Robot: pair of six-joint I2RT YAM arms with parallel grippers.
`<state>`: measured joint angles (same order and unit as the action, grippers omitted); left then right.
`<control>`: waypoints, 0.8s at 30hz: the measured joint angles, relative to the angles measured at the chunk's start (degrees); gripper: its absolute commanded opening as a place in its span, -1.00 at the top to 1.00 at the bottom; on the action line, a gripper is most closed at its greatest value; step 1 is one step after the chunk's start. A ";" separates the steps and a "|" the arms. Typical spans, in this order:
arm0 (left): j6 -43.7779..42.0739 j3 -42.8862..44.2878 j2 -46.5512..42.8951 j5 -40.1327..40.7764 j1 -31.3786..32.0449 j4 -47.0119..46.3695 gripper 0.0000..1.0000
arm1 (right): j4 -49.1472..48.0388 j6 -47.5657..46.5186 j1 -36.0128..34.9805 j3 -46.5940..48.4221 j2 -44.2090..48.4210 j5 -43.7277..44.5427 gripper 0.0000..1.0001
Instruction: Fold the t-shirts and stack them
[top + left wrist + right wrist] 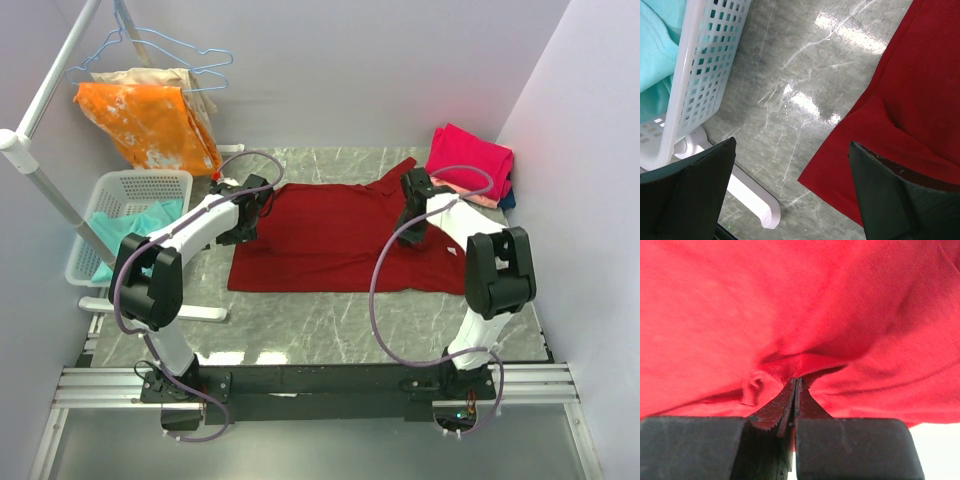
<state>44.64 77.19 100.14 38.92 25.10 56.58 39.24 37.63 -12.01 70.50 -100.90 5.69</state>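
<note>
A dark red t-shirt (330, 235) lies spread flat on the marble table. My right gripper (412, 215) is at its right part, near the sleeve. In the right wrist view the right gripper (796, 380) is shut, with a pucker of the dark red t-shirt (790, 300) pinched at its tips. My left gripper (250, 215) hovers at the shirt's left edge. It stands wide open (792, 145) over bare table, the dark red t-shirt's hem corner (910, 90) by its right finger. Folded t-shirts (470, 160), bright pink on top, are stacked at the back right.
A white basket (120, 220) holding a teal t-shirt (140, 225) stands off the table's left side, also in the left wrist view as the basket (705, 75). A white rack foot (755, 195) lies below it. Orange cloth (150, 120) hangs at the back left.
</note>
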 measured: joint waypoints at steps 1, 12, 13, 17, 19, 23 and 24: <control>0.00 0.02 0.00 0.02 0.00 0.09 -0.99 | 0.04 -0.11 -0.02 1.16 -0.72 -0.15 1.00; 0.07 0.74 0.00 0.37 0.00 0.74 -0.99 | -0.26 -2.19 -0.94 17.68 -10.84 -2.69 1.00; 0.07 0.74 0.00 0.39 0.00 0.87 -0.99 | -0.35 -2.49 -1.01 18.75 -12.20 -3.28 1.00; 0.17 1.03 0.11 0.42 0.00 1.49 -0.99 | -0.61 -3.48 -1.20 21.27 -16.48 -5.16 0.84; 0.20 1.36 0.13 0.39 0.00 1.53 -0.99 | -0.59 -4.22 -1.25 22.12 -17.84 -6.23 0.51; 0.22 1.68 0.13 0.39 0.00 1.55 -0.99 | -1.16 -5.62 -1.25 21.94 -17.81 -7.32 0.17; 0.24 1.68 0.17 0.37 0.00 1.57 -0.99 | -2.16 -5.97 -1.25 21.22 -17.29 -7.41 0.14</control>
<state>44.88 78.87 100.31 39.29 25.10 58.15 37.08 31.66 -13.26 91.72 -118.19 -1.72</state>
